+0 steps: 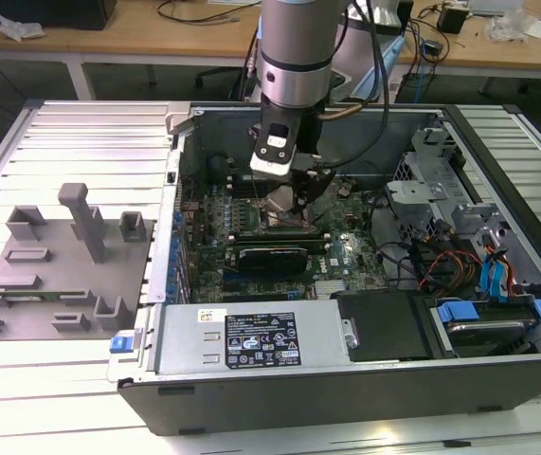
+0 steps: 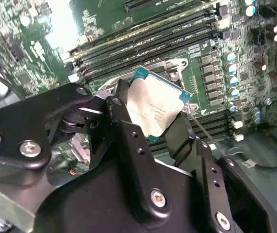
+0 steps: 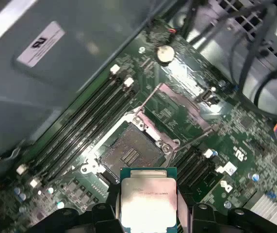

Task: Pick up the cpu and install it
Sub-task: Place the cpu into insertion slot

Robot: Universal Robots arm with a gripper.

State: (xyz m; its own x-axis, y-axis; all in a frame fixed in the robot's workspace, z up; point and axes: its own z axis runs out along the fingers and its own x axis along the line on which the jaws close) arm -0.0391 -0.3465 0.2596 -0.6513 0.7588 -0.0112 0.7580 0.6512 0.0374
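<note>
Now: gripper (image 2: 152, 116) pinching cpu (image 2: 155, 104) by two opposite edges, hovering just above open socket (image 3: 128, 154) on motherboard (image 3: 240, 124), inside computer case (image 1: 346, 403). Judging cpu light, stiff, thin; smooth metal lid likely slippery, underside delicate, edges safest hold, gentle squeeze

From the exterior view we are looking down from high and well back, taking in the whole open case (image 1: 346, 398) on the desk (image 1: 62, 379), with the arm (image 1: 294, 57) reaching over the motherboard (image 1: 346, 251). In both wrist views we are riding close above that same board, looking past the hand (image 2: 152, 116) from different sides. Both are sharing the cpu (image 2: 157, 104) (image 3: 149, 204) and the socket (image 3: 128, 153).
</note>
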